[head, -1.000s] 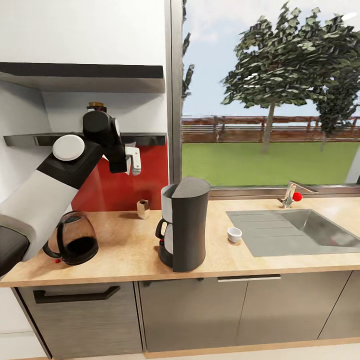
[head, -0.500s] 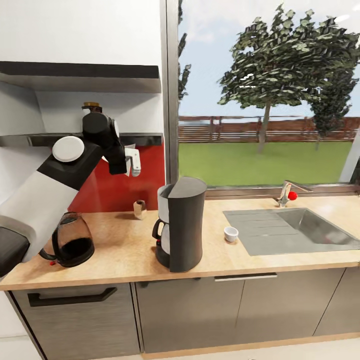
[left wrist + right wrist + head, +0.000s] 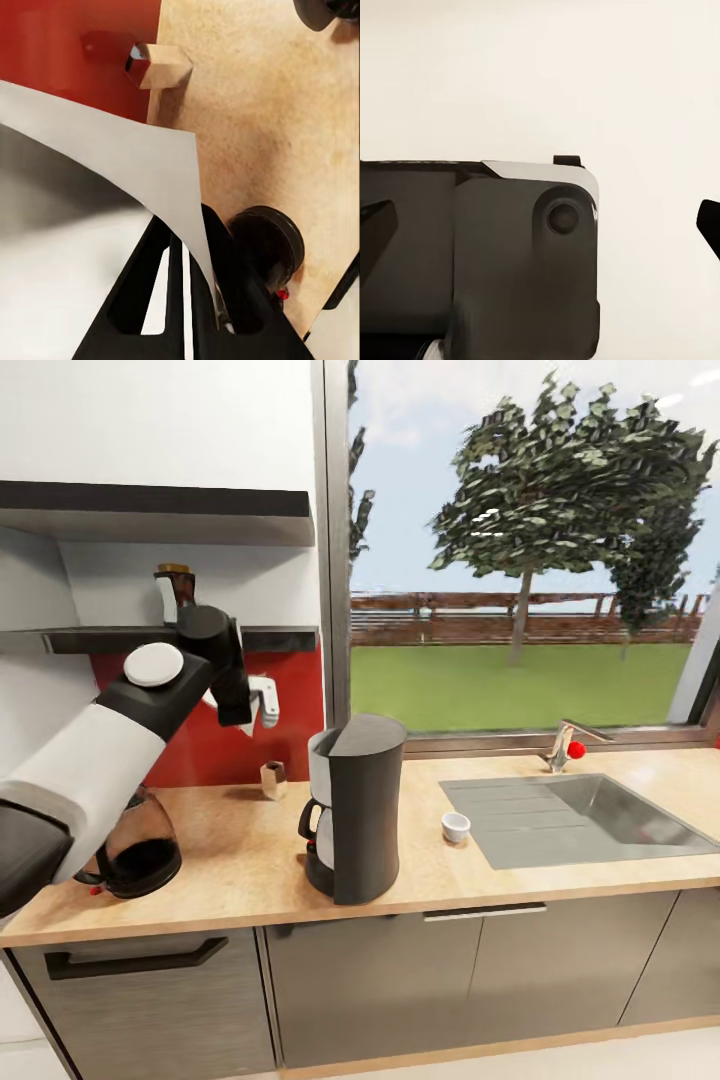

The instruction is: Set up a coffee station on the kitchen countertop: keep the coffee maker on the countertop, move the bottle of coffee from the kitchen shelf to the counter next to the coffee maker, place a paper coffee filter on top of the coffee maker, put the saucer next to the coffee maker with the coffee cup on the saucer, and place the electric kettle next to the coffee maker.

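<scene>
Wooden countertop point(image 3: 240, 855) holding a coffee maker point(image 3: 350, 807), glass kettle point(image 3: 135, 845), small white cup point(image 3: 456, 826); bottle point(image 3: 176, 590) on shelf point(image 3: 90, 639).

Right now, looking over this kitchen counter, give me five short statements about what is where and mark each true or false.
1. The left pincer grips a white paper filter. True.
2. The coffee maker stands inside the sink. False: it stands on the wooden counter, apart from the sink.
3. The small white cup sits on the counter between the coffee maker and the sink. True.
4. The glass kettle is up on the shelf. False: it rests on the counter, partly behind the left arm.
5. The coffee bottle already stands beside the coffee maker. False: it is on the wall shelf.
</scene>
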Available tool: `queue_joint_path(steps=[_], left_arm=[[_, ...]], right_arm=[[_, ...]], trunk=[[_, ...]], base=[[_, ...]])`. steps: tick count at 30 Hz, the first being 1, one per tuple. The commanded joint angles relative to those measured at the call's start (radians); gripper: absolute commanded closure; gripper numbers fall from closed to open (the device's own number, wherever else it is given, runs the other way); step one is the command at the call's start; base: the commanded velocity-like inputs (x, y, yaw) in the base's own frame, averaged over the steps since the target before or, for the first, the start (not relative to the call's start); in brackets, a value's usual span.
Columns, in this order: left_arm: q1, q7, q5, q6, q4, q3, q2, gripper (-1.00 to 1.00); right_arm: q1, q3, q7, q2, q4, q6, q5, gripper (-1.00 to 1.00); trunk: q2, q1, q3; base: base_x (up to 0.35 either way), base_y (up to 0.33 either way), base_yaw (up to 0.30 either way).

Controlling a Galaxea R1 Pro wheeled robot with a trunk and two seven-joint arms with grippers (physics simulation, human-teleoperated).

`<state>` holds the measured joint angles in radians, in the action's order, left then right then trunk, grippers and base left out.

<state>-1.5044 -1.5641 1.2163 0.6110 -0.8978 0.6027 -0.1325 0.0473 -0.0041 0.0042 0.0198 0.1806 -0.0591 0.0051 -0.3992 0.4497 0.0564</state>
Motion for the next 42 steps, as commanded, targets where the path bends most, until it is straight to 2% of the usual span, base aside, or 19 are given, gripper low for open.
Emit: queue_joint_path(steps=[1, 4, 8, 10, 14, 18, 22, 32, 42], left_arm=[[-0.004, -0.007, 0.001, 0.005, 0.027, 0.004, 0.005, 1.0], [-0.013, -0.007, -0.005, 0.005, 0.084, 0.003, 0.03, 1.0], [-0.023, -0.007, -0.013, 0.004, 0.103, 0.001, 0.053, 1.0], [-0.037, -0.007, -0.03, 0.004, 0.105, 0.001, 0.06, 1.0], [-0.099, -0.007, -0.1, 0.004, 0.147, 0.005, 0.072, 1.0], [-0.144, -0.007, -0.127, -0.007, 0.207, 0.005, 0.083, 1.0], [-0.16, -0.007, -0.133, -0.036, 0.248, 0.005, 0.086, 1.0], [-0.158, -0.007, -0.138, -0.044, 0.295, 0.0, 0.095, 1.0], [-0.154, -0.007, -0.154, -0.045, 0.303, 0.003, 0.106, 1.0]], right_arm=[[0.0, -0.001, 0.0, 0.0, -0.001, -0.004, 0.0, -1.0], [0.0, -0.001, 0.0, 0.0, -0.001, -0.003, 0.0, -1.0], [0.001, -0.001, 0.0, 0.0, -0.001, -0.003, 0.001, -1.0], [0.001, -0.001, 0.0, 0.0, -0.001, -0.003, 0.001, -1.0], [0.0, -0.001, 0.0, 0.0, -0.001, -0.003, 0.001, -1.0], [0.001, -0.001, 0.0, 0.0, -0.001, -0.003, 0.001, -1.0], [0.001, -0.001, 0.0, 0.0, -0.001, -0.003, 0.001, -1.0], [0.0, -0.001, 0.0, 0.0, -0.001, -0.003, 0.001, -1.0], [0.0, -0.001, 0.0, 0.0, 0.0, -0.004, 0.001, -1.0]], trunk=[[-0.001, 0.0, 0.0], [-0.001, 0.0, 0.0], [-0.001, 0.0, 0.0], [-0.001, 0.0, 0.0], [-0.001, 0.0, 0.0], [-0.001, 0.0, 0.0], [-0.001, 0.0, 0.0], [-0.001, 0.0, 0.0], [-0.001, 0.0, 0.0]], base=[[0.0, 0.0, 0.0], [0.0, 0.0, 0.0], [0.0, 0.0, 0.0], [0.0, 0.0, 0.0], [0.0, 0.0, 0.0], [0.0, 0.0, 0.0], [0.0, 0.0, 0.0], [0.025, 0.0, 0.0], [0.18, 0.0, -0.03]])
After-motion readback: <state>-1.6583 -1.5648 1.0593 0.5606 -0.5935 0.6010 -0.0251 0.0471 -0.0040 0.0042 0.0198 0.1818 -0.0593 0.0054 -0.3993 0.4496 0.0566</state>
